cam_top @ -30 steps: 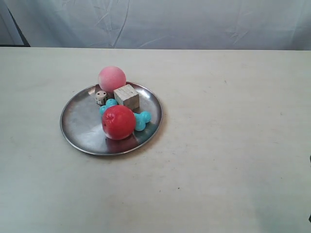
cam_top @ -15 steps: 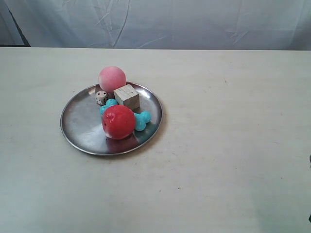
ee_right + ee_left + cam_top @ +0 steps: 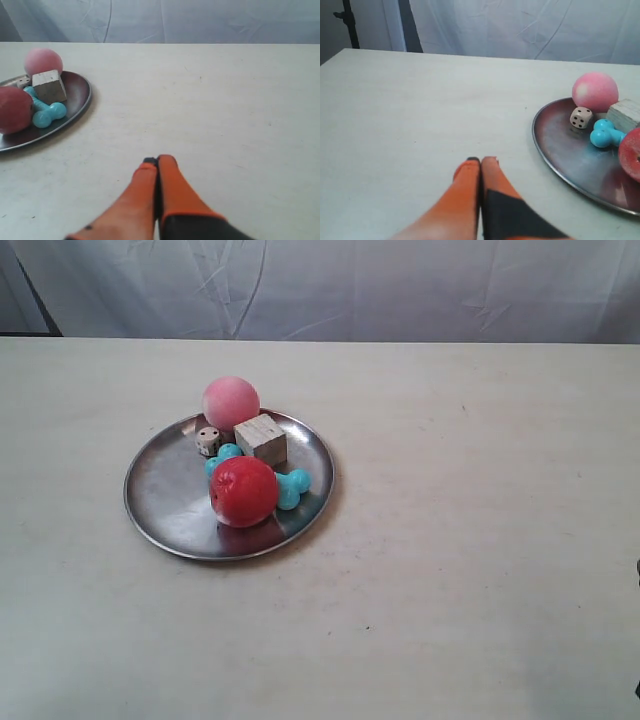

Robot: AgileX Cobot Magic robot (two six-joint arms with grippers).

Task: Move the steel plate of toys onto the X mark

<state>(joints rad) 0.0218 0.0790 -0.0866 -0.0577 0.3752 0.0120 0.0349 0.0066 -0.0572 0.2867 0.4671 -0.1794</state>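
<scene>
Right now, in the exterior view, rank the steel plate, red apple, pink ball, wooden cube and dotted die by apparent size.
1. Round shiny steel plate.
2. Red apple and pink ball: the apple looks slightly larger but sits nearer the camera, so unranked.
3. Plain wooden cube.
4. Small dotted wooden die.
</scene>
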